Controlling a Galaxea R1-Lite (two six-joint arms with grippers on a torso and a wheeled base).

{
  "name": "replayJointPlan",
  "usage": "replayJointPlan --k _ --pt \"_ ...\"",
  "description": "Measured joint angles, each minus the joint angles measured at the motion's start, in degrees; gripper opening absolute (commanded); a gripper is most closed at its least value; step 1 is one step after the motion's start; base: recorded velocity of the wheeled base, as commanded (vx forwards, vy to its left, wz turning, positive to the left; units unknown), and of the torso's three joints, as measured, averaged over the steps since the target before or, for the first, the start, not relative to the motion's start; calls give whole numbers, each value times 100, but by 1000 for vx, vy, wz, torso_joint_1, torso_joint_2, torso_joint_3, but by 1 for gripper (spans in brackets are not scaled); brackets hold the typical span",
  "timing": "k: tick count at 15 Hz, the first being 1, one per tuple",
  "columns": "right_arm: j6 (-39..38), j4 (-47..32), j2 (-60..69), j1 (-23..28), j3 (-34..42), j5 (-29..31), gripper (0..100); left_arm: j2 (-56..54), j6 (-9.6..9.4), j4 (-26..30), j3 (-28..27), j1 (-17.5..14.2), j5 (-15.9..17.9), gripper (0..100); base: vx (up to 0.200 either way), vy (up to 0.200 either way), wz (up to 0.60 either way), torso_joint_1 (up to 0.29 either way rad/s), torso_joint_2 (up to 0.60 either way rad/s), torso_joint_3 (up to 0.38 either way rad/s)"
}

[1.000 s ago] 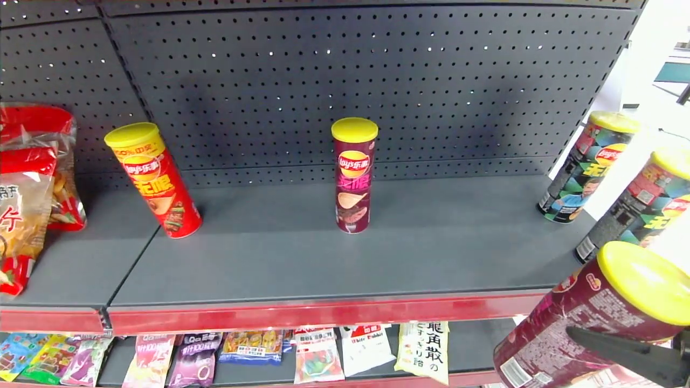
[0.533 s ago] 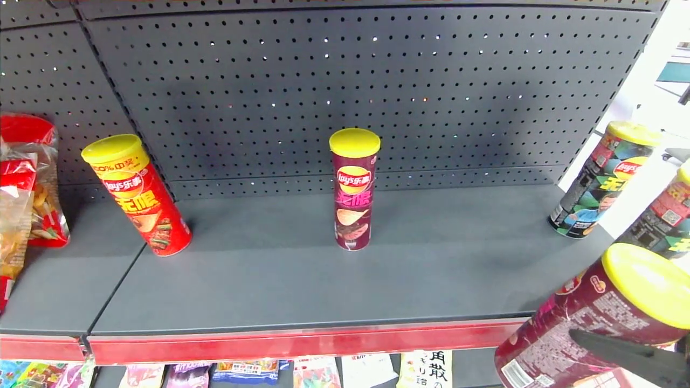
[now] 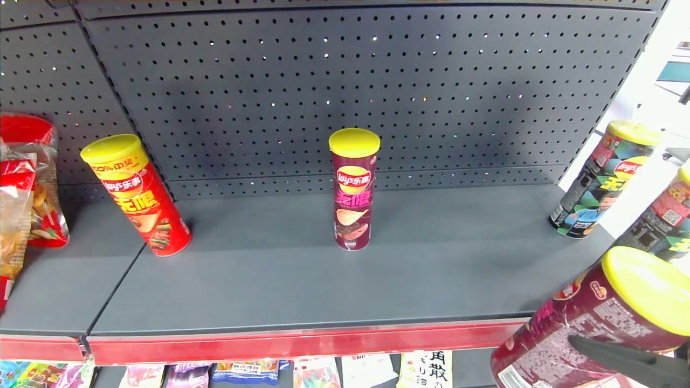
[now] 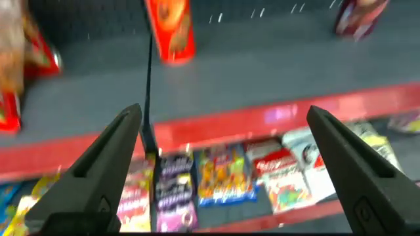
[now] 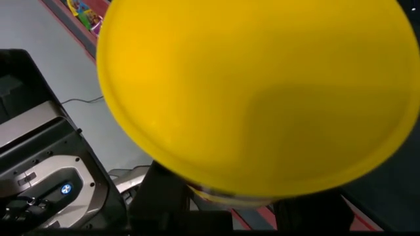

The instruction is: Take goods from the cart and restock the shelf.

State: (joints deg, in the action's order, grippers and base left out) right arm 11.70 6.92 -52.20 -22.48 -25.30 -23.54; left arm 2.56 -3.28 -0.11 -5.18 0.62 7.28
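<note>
A maroon crisp can with a yellow lid (image 3: 587, 323) is tilted at the lower right, just in front of the shelf's red front edge (image 3: 302, 340). My right gripper (image 3: 604, 350) is shut on its body; the same can's lid (image 5: 256, 92) looms large in the right wrist view. On the grey shelf (image 3: 442, 269) stand a matching maroon can (image 3: 353, 188) in the middle, a red can (image 3: 135, 194) at the left and two dark patterned cans (image 3: 604, 178) at the right end. My left gripper (image 4: 223, 164) hangs open and holds nothing, before the shelf edge (image 4: 262, 118).
Snack bags (image 3: 21, 188) lie at the shelf's far left. Flat packets (image 3: 318, 373) line the lower shelf. A perforated back panel (image 3: 345, 81) closes the rear. Bare shelf stretches either side of the middle can.
The head camera held still, so the whole shelf sits where it did a second ago. The held can stays at the lower right, a touch lower.
</note>
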Motion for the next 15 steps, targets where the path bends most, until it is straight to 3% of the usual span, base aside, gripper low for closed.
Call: replayJointPlan --k 2,4,6,10,12,15 --pt "-32 2 -33 -1 -56 0 0 694 107 -35 -877 15 95 100 0 0 0 0 0 0" --pt "-87 7 -107 0 -196 0 0 2042 17 -169 -1847 54 213 100 0 0 0 0 0 0" --pt "-188 5 -173 13 -372 11 0 3639 -197 -445 -2654 276 600 100 0 0 0 0 0 0" --pt "-295 5 -297 40 -645 39 0 6214 -517 -818 -3853 1351 1688 100 0 0 0 0 0 0" --pt "-312 5 -328 44 -673 39 0 7191 -802 -880 -4402 1679 1971 100 0 0 0 0 0 0" --pt "-317 -1 -350 44 -673 37 0 8277 -1161 -968 -5181 1908 2130 100 0 0 0 0 0 0"
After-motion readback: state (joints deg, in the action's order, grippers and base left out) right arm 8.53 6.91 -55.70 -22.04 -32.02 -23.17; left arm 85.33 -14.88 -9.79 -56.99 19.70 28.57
